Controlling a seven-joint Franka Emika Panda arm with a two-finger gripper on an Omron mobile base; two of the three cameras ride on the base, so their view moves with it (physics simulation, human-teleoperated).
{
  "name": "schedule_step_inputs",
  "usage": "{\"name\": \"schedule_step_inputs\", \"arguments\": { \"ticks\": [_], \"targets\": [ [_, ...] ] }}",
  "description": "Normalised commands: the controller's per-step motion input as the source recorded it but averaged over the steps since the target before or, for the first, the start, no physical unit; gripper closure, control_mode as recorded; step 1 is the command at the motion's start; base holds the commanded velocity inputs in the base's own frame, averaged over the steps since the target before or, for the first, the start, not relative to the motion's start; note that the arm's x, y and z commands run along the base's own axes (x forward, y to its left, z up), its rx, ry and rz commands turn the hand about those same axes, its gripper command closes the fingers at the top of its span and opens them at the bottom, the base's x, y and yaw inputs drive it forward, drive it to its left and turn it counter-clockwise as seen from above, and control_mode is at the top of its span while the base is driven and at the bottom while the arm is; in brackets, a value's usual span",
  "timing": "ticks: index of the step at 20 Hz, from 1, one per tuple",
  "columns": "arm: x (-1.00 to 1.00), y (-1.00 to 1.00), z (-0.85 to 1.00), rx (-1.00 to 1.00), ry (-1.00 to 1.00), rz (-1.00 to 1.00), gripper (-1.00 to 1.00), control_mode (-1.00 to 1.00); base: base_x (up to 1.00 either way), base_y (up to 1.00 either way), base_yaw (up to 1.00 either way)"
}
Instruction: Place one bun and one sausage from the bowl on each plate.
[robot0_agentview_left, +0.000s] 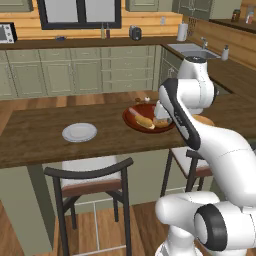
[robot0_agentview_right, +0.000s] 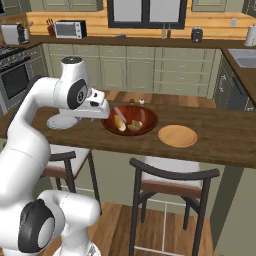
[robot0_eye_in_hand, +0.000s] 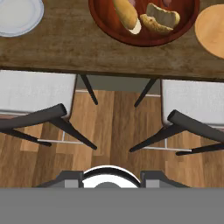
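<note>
Nothing is held by the gripper (robot0_eye_in_hand: 111, 174), whose two dark tips stand wide apart at the foot of the hand view, above the floor and the stools and short of the counter edge. The bowl (robot0_agentview_left: 131, 120) sits on the wooden counter (robot0_agentview_left: 35, 135), between the pale grey-white plate (robot0_agentview_left: 79, 132) and the tan-orange plate (robot0_agentview_right: 177, 136); both plates are bare, so the task is judged not yet begun. Two buns are seen inside the bowl, a long bun (robot0_eye_in_hand: 127, 16) and a split bun (robot0_eye_in_hand: 161, 17) just beside it; a reddish sausage (robot0_agentview_right: 116, 112) is glimpsed at the far side, though how many lie there cannot be told.

Several risks are judged from this layout. The food is packed close, so a descent with the jaws this wide could push a neighbouring piece aside. A neighbouring piece could be nudged or dragged along when one is lifted. The bowl's raised rim could be struck on a low approach from the counter edge, and the bowl shifted toward a plate. A rounded bun pinched off-centre could be squeezed out of the grip.
</note>
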Motion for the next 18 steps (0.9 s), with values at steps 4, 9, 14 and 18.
{"name": "schedule_step_inputs", "arguments": {
  "ticks": [4,9,14,18],
  "targets": [
    [0.00,0.00,0.00,0.00,0.00,0.00,-1.00,1.00,0.21,0.00,0.00],
    [0.00,0.00,0.00,0.00,0.00,0.00,-1.00,1.00,0.65,0.00,0.00],
    [0.00,0.00,0.00,0.00,0.00,0.00,-1.00,1.00,0.75,0.00,0.00],
    [0.88,-0.08,-0.06,0.00,0.00,-0.01,-1.00,-1.00,0.00,0.00,0.00]
  ]
}}
